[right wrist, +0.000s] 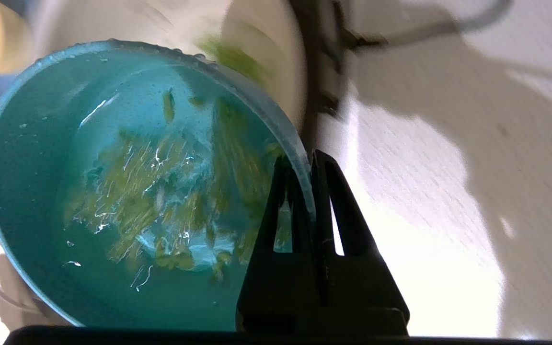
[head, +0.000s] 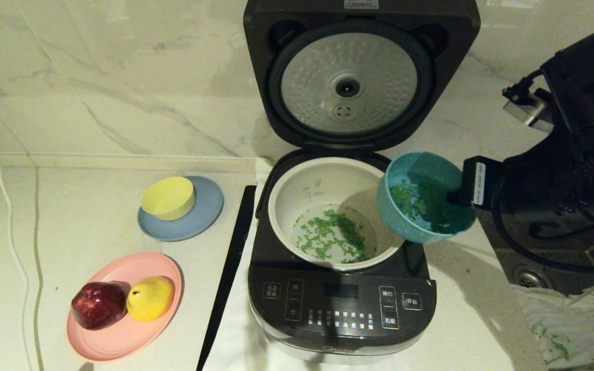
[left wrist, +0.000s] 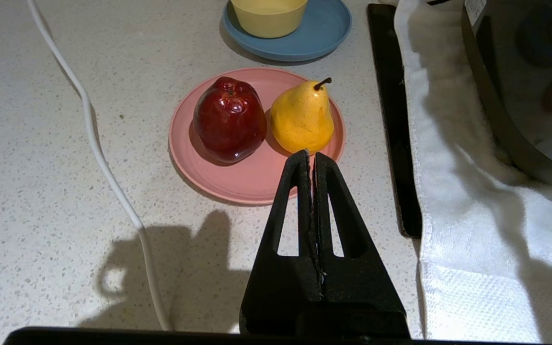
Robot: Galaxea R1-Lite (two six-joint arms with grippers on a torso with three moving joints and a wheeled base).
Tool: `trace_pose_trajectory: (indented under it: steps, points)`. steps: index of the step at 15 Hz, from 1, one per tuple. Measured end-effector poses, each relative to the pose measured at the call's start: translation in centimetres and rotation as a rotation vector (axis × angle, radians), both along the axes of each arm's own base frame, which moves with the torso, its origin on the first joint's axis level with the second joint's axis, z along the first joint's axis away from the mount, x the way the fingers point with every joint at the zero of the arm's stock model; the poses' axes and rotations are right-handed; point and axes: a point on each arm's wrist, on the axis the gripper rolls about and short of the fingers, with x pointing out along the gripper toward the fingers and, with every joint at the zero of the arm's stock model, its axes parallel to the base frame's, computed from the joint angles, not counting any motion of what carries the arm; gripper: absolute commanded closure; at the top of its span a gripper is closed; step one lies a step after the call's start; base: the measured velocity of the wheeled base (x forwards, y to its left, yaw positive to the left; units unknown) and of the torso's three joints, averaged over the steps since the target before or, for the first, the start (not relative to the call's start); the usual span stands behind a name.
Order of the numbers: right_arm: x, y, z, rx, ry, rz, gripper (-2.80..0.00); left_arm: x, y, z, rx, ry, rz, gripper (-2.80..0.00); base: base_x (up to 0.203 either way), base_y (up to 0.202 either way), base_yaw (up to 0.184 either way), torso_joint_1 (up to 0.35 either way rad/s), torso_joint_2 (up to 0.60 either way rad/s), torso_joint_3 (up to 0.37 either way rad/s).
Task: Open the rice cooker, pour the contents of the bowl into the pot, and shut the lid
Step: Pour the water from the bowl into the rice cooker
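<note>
The dark grey rice cooker [head: 341, 304] stands open, its lid [head: 361, 72] raised against the wall with the dimpled silver disc facing me. Its cream-white pot [head: 297, 193] holds water and chopped green bits. My right gripper [head: 457, 197] is shut on the rim of the teal bowl [head: 421, 198], which hangs tilted over the pot's right edge with green bits still inside. In the right wrist view the bowl's rim [right wrist: 300, 158] sits pinched between the fingers of the right gripper [right wrist: 299, 165]. The left gripper [left wrist: 310, 155] is shut and empty, held well above the counter, outside the head view.
A yellow bowl [head: 168, 197] sits on a grey-blue plate [head: 207, 211] left of the cooker. A pink plate [head: 121, 330] carries a red apple [head: 98, 305] and a yellow pear [head: 150, 297]. A black strip [head: 227, 273] and white towel [left wrist: 472, 230] lie beside the cooker.
</note>
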Motion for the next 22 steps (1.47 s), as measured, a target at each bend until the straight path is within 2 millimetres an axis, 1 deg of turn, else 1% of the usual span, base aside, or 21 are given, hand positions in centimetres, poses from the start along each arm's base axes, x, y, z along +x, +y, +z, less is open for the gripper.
trace_pose_trajectory:
  steps: [2,6,8,12,17,22]
  points:
    - [0.3,1.8,0.5,-0.005,-0.031,0.014,0.00,0.0,0.0,0.0,0.001,0.000,0.000,0.00,0.000,0.000,0.000,0.000,0.00,0.000]
    - [0.9,5.6,0.4,-0.041,-0.066,0.035,0.00,0.0,0.0,0.0,0.000,0.000,0.000,0.00,0.000,0.000,0.000,0.000,0.00,0.000]
    - [1.3,7.2,0.1,-0.051,-0.074,0.045,0.00,0.0,0.0,0.0,0.000,0.000,0.000,0.00,0.000,0.000,0.000,0.000,0.00,0.000]
    - [2.7,9.9,-0.8,-0.094,-0.097,0.009,0.00,0.0,0.0,0.0,0.001,0.000,0.000,0.00,0.000,0.000,0.000,0.000,0.00,0.000]
    - [4.6,12.2,-1.6,-0.122,-0.126,-0.038,0.00,0.0,0.0,0.0,0.000,0.000,0.000,0.00,0.000,0.000,0.000,0.000,0.00,0.000]
    - [5.8,13.0,-1.9,-0.176,-0.195,-0.147,0.00,0.0,0.0,0.0,0.001,0.000,0.000,0.00,0.000,0.000,0.000,0.000,0.00,0.000]
